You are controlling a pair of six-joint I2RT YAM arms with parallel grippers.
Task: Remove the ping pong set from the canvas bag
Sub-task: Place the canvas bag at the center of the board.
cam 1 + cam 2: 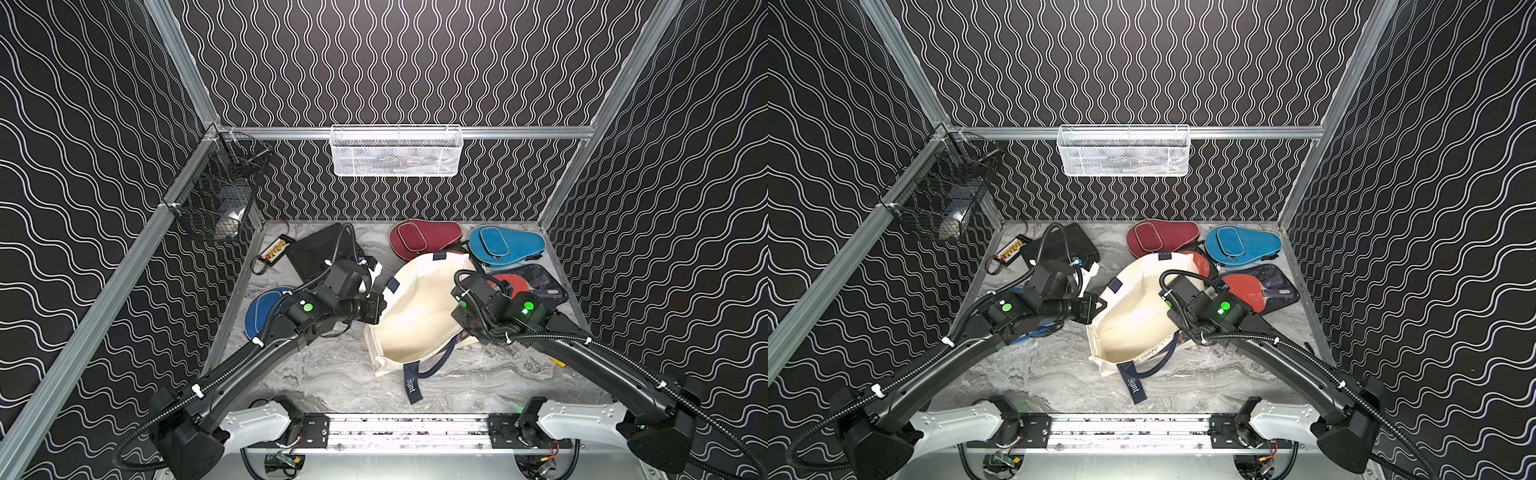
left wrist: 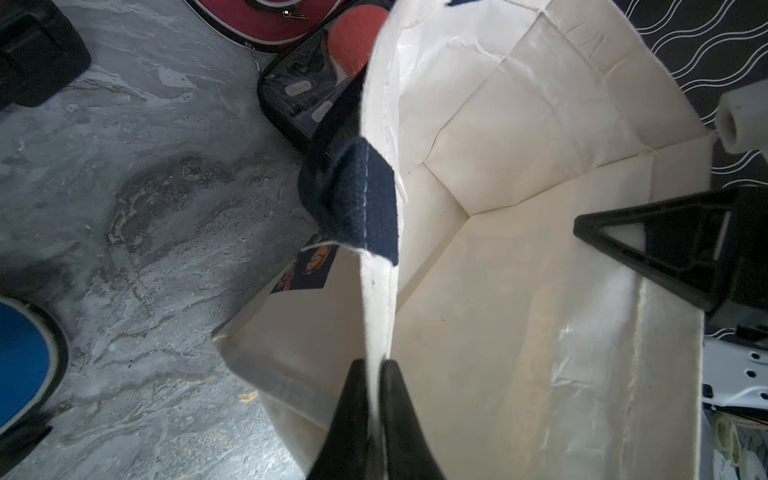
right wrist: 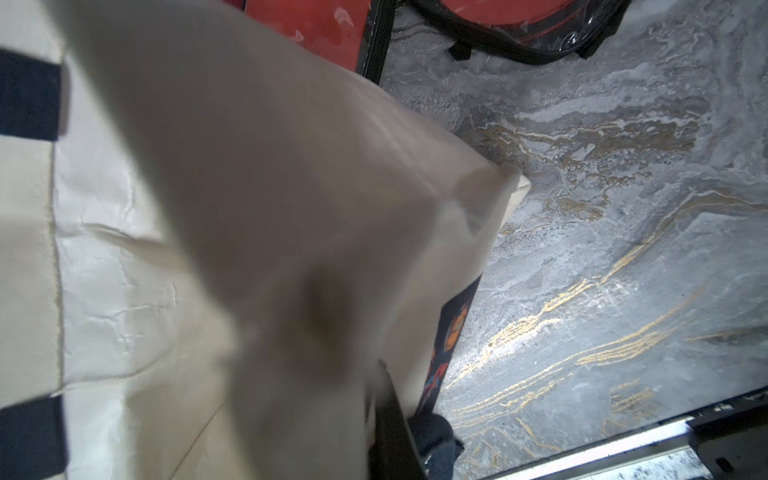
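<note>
Grey marble table (image 1: 332, 374). On it the canvas bag (image 1: 415, 307) sits mid-table between my arms, mouth pulled open, navy handle (image 1: 412, 386) trailing toward my base. One ping pong set (image 1: 536, 286), a red paddle in a clear case, lies on the table just beside the bag on my right, partly hidden by my right arm. The red case (image 1: 424, 239) and blue case (image 1: 505, 245) lie past the bag by the back wall. My left jaws are pinched tight on the bag's left rim. My right jaws are closed on the opposite rim. That wrist view is blurred, with the cloth running straight into them.
</note>
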